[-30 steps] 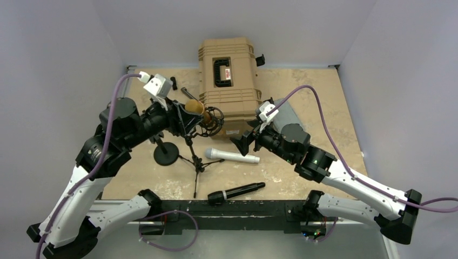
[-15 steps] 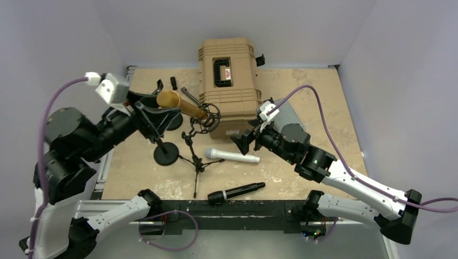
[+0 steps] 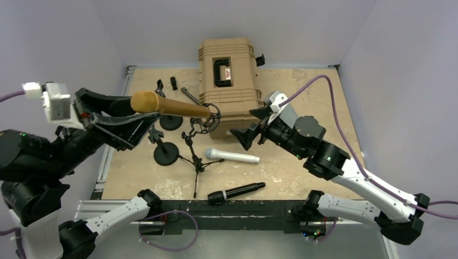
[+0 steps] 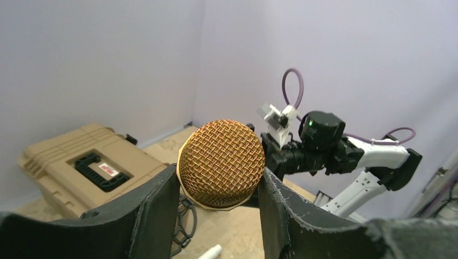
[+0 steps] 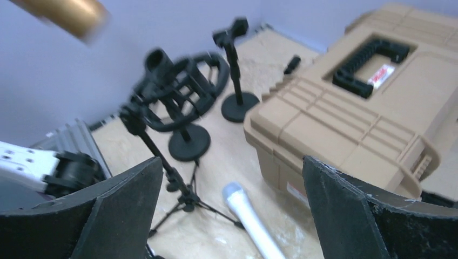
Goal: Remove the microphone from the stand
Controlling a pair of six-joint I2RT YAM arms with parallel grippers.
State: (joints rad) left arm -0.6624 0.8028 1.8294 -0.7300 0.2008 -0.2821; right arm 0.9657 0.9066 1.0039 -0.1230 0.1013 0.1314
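Holding the gold microphone [image 3: 164, 104] aloft, my left fingers [image 4: 154, 213] clamped on its mesh head, its tail just clear of the stand [image 3: 195, 156] and its empty cradle [image 5: 183, 89]. My right fingers [image 5: 124, 199] gape wide, holding nothing. Removal looks done; passing the microphone to my right fingers comes next, I'd say.

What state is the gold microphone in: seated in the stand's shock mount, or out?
Out. The right wrist view shows the shock mount empty; the left tool grips the gold microphone clear of it.
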